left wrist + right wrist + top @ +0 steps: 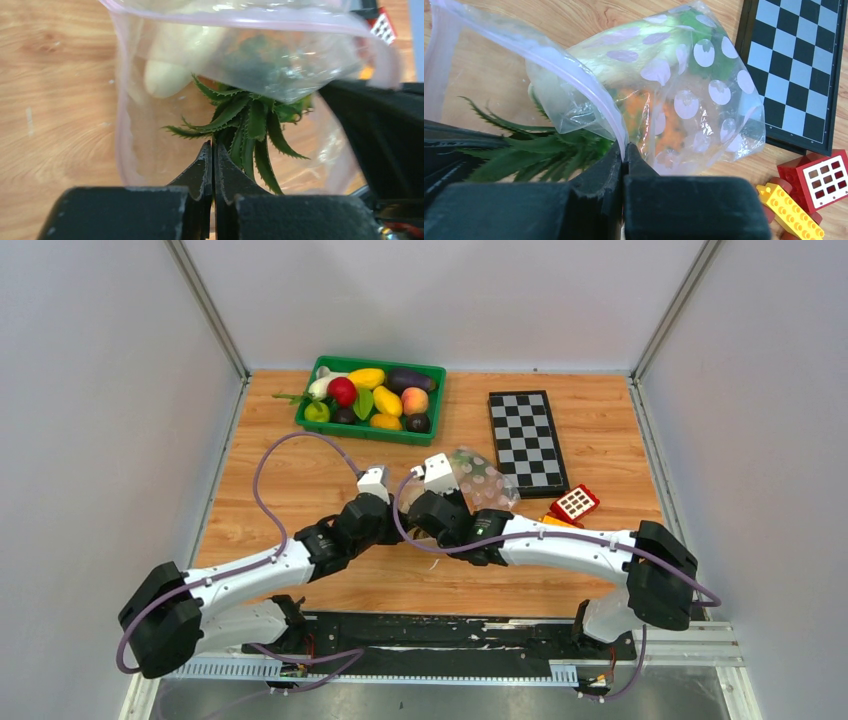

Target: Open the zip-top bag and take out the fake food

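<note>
Showing wrist-side only: pineapple leaves (pixel 245 125)

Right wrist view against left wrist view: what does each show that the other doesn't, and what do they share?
Only the right wrist view: the right gripper shut on the bag's pink strip, the bag's white dots, an orange piece inside, and the chessboard's squares. Only the left wrist view: the left gripper, shut at the bag's edge, and a long white piece inside. Both: the bag, the spiky green leaves and the wooden table.
</note>
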Tool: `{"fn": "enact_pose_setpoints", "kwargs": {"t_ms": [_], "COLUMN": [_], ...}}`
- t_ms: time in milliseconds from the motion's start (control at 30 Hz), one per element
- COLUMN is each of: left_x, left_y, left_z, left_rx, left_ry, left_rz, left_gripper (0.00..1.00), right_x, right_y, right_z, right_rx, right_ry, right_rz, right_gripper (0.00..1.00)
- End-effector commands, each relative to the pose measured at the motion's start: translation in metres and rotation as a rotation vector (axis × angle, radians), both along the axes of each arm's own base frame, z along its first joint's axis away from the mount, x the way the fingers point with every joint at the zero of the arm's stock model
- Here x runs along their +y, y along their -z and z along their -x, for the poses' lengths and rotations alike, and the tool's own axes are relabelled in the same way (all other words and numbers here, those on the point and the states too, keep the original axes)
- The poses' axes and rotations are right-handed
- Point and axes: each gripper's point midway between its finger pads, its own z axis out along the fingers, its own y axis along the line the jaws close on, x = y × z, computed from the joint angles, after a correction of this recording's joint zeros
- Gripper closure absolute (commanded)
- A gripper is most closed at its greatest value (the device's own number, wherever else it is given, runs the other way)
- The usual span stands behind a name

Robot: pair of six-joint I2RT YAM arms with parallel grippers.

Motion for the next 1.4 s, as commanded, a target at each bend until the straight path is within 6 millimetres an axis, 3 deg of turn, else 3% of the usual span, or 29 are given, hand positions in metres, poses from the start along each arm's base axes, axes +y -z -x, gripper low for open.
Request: {"fn": "enact_pose_setpoints", "kwargs": {"t_ms": [0, 200, 500, 633, 767, 900, 1133, 1367], "left_x": [0.027, 0.037, 0.015, 0.007, 0.011, 0.016, -0.013, -0.033], "left_y": [0.011, 0.004, -0.060, -0.078, -0.086, -0.082, -0.074, -0.104], "left_z": [0.006, 0.001, -0.016, -0.018, -0.015, -0.020, -0.025, -0.021], "left_rx": [0.025, 0.013, -0.062, -0.061, -0.065, -0.056, -0.001, 0.002], "left_ry": [-0.040, -0.094, -0.094, -0.070, -0.074, -0.108, -0.054, 0.012], "left_rz": [-0.119, -0.152, -0.019, 0.022, 0.029, 0.042, 0.088, 0.189], "left_gripper": [1.00, 1.00, 1.00, 1.00, 1.00, 1.00, 1.00, 1.00], "right_x": [-0.011, -0.006, 0.003, -0.005, -0.015, 0.002, 0.031, 0.033], "right_y": [-0.016, -0.018, 0.010, 0.018, 0.020, 0.015, -0.010, -0.001], "right_z": [-0.007, -0.004, 0.007, 0.005, 0.000, 0.004, 0.014, 0.012], "right_rx": [-0.048, -0.034, 0.049, 0.042, 0.021, 0.048, 0.046, 0.049], "right_ry": [0.041, -0.002, -0.073, -0.032, 0.020, -0.041, -0.121, -0.090], "right_rz": [-0.005, -0.020, 0.000, 0.034, 0.079, 0.018, -0.119, -0.070], "right_gripper": [1.00, 1.00, 1.00, 1.00, 1.00, 1.00, 1.00, 1.00]}}
